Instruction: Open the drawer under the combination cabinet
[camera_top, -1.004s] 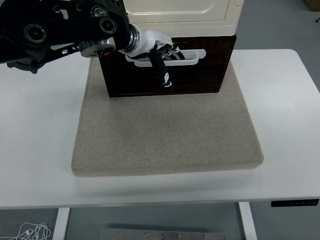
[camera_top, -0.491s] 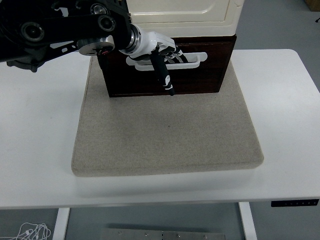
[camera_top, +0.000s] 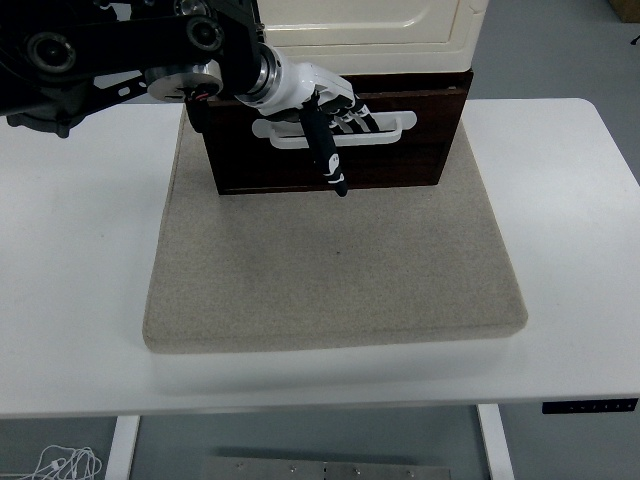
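Now left hand (camera_top: 322, 112) hooked in white handle (camera_top: 385, 133), handle lying left-right

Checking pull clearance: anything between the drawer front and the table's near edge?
Head view: only the bare beige mat, then bare white table. Nothing sits there. The left robot hand is on the drawer handle.

White table (camera_top: 570, 230), rounded corners, matte top lit evenly with soft reflection near the front edge; a beige felt-like mat (camera_top: 330, 270) covers its middle. Small control panel (camera_top: 590, 405) set into the front edge at right, white legs (camera_top: 495, 445) below. Floor (camera_top: 560, 45) grey-blue, plain; loose white cable (camera_top: 60, 465) coiled at bottom left, a grey metal plate (camera_top: 310, 468) with screws under the table's centre.
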